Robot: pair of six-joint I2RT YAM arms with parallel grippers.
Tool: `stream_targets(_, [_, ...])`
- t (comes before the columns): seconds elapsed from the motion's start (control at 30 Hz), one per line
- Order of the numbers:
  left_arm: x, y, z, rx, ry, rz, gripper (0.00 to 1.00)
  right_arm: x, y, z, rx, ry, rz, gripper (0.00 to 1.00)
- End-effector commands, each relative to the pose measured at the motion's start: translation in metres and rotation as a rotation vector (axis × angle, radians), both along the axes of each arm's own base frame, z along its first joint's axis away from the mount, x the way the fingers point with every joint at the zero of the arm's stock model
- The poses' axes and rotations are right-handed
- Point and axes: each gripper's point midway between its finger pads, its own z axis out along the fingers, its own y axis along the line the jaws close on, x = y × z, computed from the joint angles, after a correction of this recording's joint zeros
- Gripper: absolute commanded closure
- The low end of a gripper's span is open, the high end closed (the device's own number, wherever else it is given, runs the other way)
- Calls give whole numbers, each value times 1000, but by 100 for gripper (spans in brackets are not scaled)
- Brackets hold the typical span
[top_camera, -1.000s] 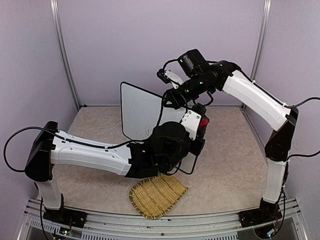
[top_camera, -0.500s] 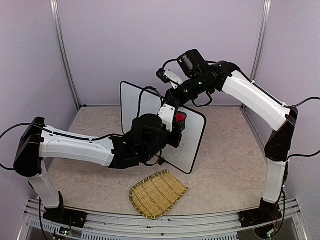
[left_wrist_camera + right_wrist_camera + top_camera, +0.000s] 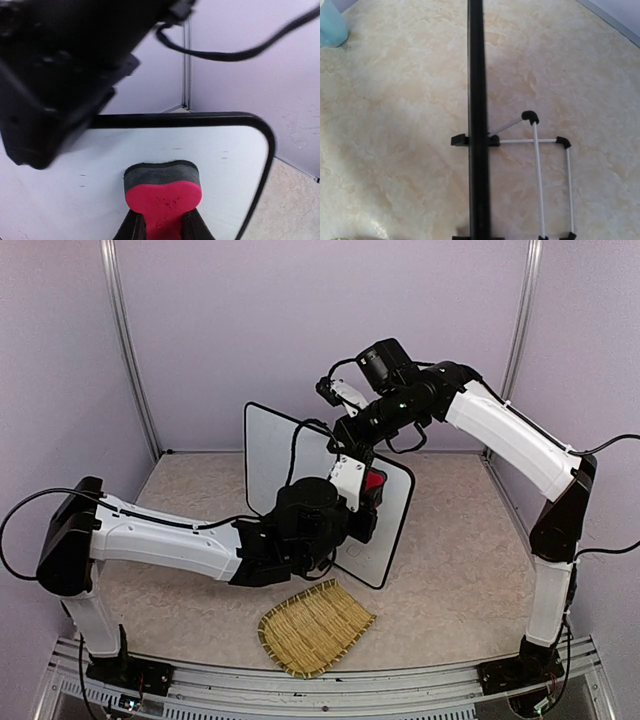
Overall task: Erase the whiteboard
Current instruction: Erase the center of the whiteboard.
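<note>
The left tool (image 3: 162,229) grasps the red eraser (image 3: 163,196) against the whiteboard (image 3: 227,150), nearer its rounded right rim than before. The right tool (image 3: 343,438) clenches the top rim.

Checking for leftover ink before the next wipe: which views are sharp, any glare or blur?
Left wrist: whiteboard slightly blurred, red eraser sharp, no glare; a dark out-of-focus mass fills the upper left. Right wrist: the black rim is edge-on and soft. Top external: evenly lit, left arm covers part of the board.
</note>
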Motion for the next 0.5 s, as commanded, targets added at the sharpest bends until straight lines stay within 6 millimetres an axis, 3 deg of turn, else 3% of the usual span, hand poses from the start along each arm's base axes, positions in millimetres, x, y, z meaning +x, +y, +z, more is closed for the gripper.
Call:
stream_targets(0.0, [-25, -49, -13, 8, -15, -159, 82, -37, 22, -24, -12, 131, 60, 100])
stream_targets(0.2, [-19, -43, 0, -4, -37, -134, 82, -37, 21, -24, -13, 130, 61, 100])
stream_targets(0.47, [21, -7, 16, -74, 15, -71, 83, -39, 21, -25, -16, 132, 64, 100])
